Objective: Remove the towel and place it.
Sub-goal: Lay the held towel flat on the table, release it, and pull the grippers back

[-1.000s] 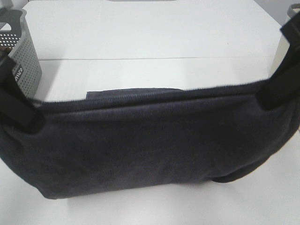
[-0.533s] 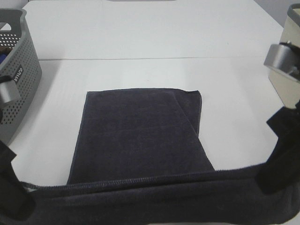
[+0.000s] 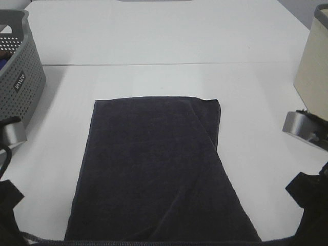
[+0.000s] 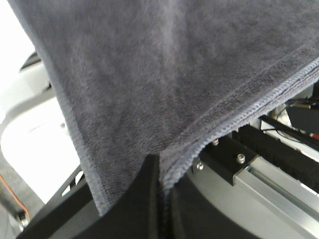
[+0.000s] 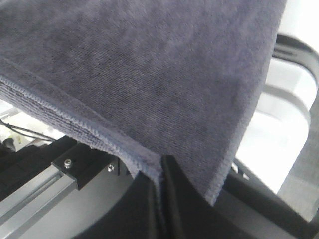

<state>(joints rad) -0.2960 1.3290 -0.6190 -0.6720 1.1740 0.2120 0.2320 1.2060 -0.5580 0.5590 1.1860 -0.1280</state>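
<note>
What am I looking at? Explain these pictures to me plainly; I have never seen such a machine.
This is a robot with two arms, each ending in a pincer-like gripper. The overview picture comes from a camera mounted high above a white table. On it lies a large dark charcoal-grey terry cloth towel, with a grey perforated plastic basket at the left and a beige container at the right. The other two pictures come from cameras on the wrists. They show the left gripper and the right gripper each shut on the towel's hemmed edge.
</note>
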